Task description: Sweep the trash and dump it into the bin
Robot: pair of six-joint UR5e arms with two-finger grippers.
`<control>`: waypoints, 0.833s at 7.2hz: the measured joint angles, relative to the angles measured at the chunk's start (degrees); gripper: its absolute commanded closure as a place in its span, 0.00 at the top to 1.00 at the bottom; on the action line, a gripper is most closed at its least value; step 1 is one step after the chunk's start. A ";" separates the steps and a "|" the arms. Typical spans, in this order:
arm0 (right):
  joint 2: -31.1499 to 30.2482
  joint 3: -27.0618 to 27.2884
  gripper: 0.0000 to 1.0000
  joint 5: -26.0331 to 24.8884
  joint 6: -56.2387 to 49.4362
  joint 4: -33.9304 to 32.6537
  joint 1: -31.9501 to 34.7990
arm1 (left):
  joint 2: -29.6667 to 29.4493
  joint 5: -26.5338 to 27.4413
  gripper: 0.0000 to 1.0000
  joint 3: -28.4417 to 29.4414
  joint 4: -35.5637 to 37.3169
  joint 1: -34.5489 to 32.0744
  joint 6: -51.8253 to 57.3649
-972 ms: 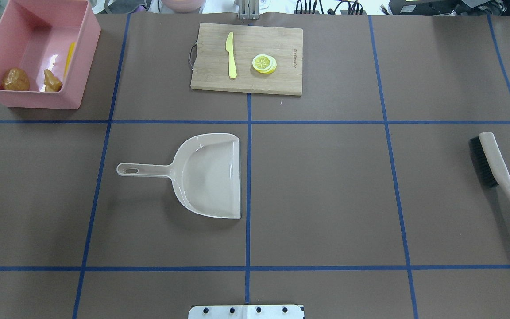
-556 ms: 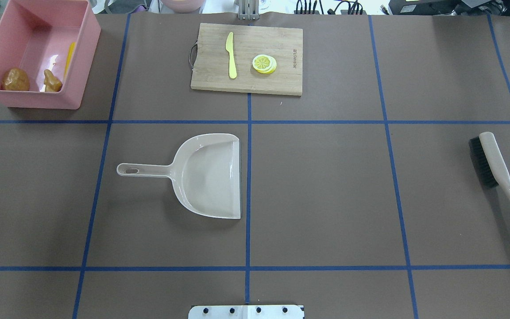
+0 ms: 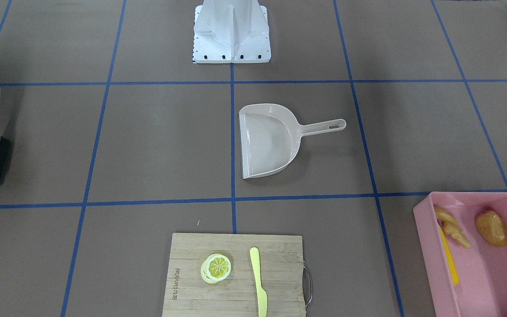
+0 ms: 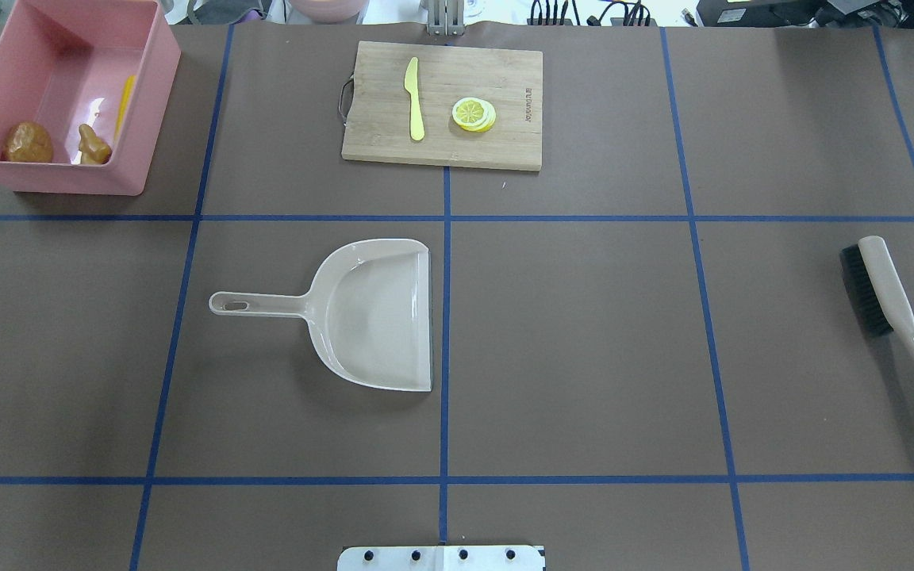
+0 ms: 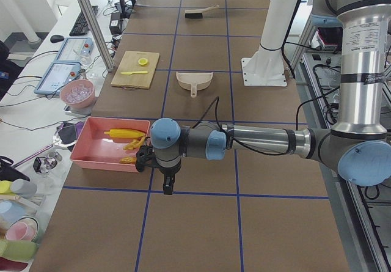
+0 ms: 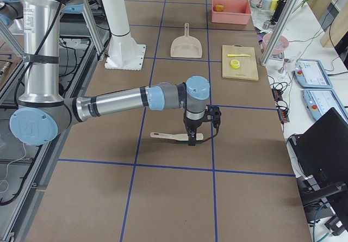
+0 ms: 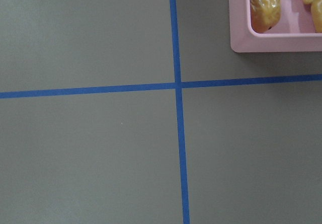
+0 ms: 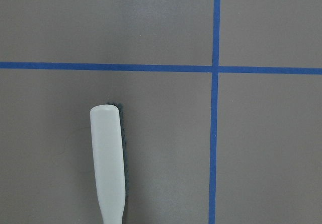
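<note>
At the far left of the table [image 4: 584, 357], the left gripper [image 5: 166, 187] is held pointing down over the bare surface, just beside a corner of the bin [image 4: 52, 178]. It is seen only from the side, so whether its jaws are wide or narrow cannot be told. All the trash is found inside the bin: the potato [image 4: 28, 143] in a near corner, the ginger root [image 4: 94, 147] just right of it, and the corn cob [image 4: 124, 103] laid along the right wall.

Left of centre, the dustpan [image 4: 378, 317] is laid flat, with its handle turned left and its open lip turned right along a blue tape line. At the far edge near the middle, a cutting board [image 4: 497, 71] is placed, bearing a plastic knife [image 4: 414, 99] and, to its right, a lemon slice [image 4: 473, 113].

At the right edge, the brush [image 4: 893, 305] is laid on the table with its bristles facing left. The right gripper [image 6: 191, 140] is held pointing down high above the table, off to the right of the brush. Its opening cannot be told, but the brush is not touched.
</note>
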 measured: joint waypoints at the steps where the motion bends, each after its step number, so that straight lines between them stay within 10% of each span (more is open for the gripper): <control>1: 0.00 0.00 1.00 0.02 0.00 0.01 0.00 | 0.48 0.08 0.99 -0.03 0.39 0.08 0.55; 6: 0.00 0.29 1.00 0.03 0.00 -0.07 0.00 | 1.53 0.19 0.99 -0.07 2.17 0.19 6.73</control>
